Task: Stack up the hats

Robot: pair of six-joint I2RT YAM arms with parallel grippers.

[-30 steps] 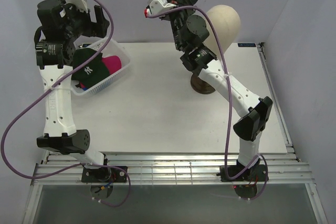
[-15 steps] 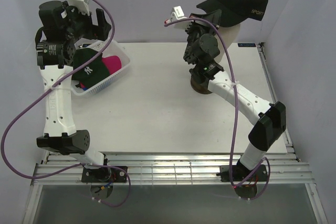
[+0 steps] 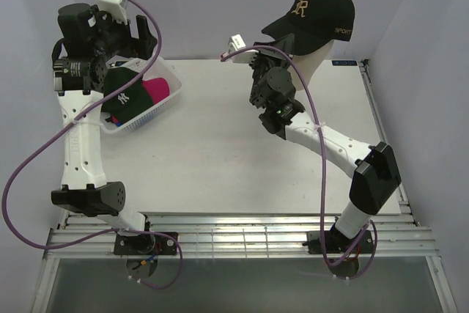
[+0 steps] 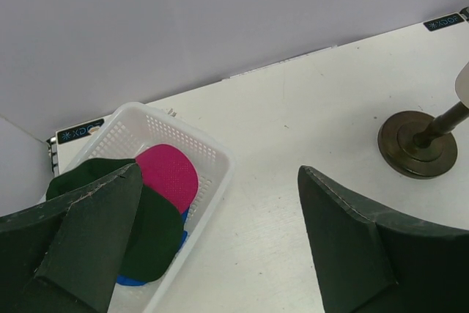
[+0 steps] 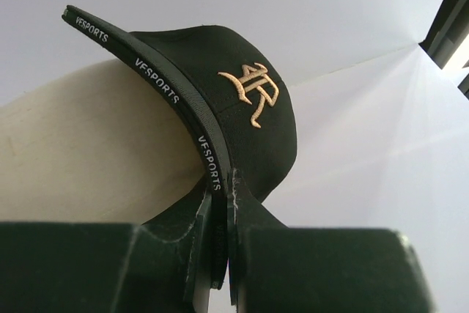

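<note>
Black cap (image 3: 316,9) on head (image 5: 88,144), brim pinched by right gripper (image 5: 220,210); left gripper (image 4: 220,203) agape, empty; three caps (image 4: 168,177) overlapping in basket (image 4: 183,131)

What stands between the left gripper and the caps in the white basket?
Nothing visible does. The left gripper hangs open, raised near the basket, whose top is uncovered. The green cap lies uppermost, partly over the magenta cap. Only an edge of the blue cap shows beneath.

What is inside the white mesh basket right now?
The white mesh basket holds a dark green NY cap overlapping a magenta cap. Only a sliver of a blue cap shows beneath them; the rest is covered.
</note>
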